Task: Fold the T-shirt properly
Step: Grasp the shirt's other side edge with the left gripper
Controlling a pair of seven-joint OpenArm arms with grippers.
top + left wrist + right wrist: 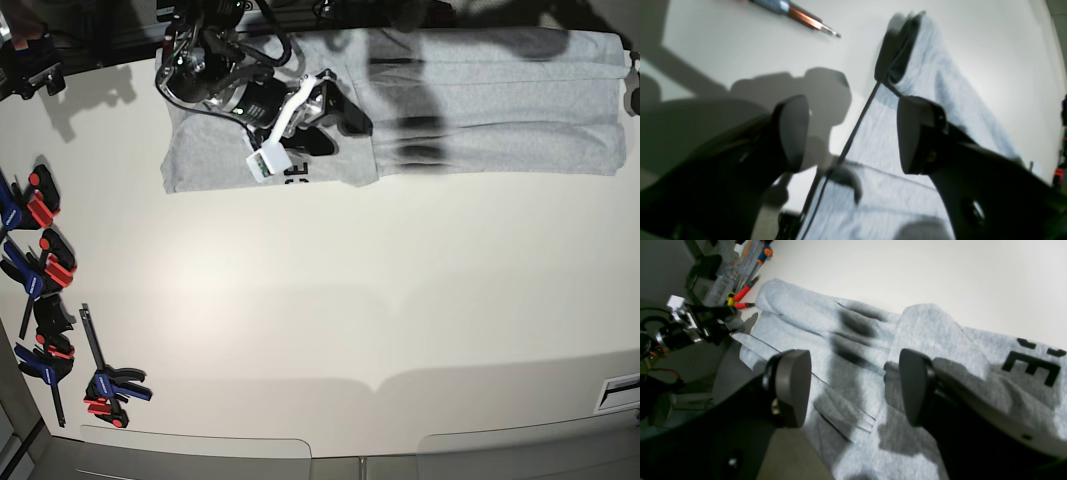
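The T-shirt (pixel 480 100) lies folded into a long grey band along the far edge of the table, with black lettering (pixel 1030 368) showing near its left end. My right gripper (pixel 853 386) hovers well above that lettered end, open, with nothing between its fingers (pixel 793 386). In the base view this right gripper (pixel 335 100) sits over the shirt's left part. My left gripper (pixel 853 133) is open over the T-shirt (pixel 893 150) at its other end, straddling the cloth's short edge, and holds nothing. The cloth's dark, shadowed edge runs between its fingers.
Several red, blue and black clamps (pixel 40 270) lie along the table's left side. A screwdriver-like tool (pixel 800 15) rests on the white table beyond the left gripper. Red-handled tools (pixel 740 293) and clutter sit past the shirt's end. The table's near edge (pixel 320 450) runs along the bottom.
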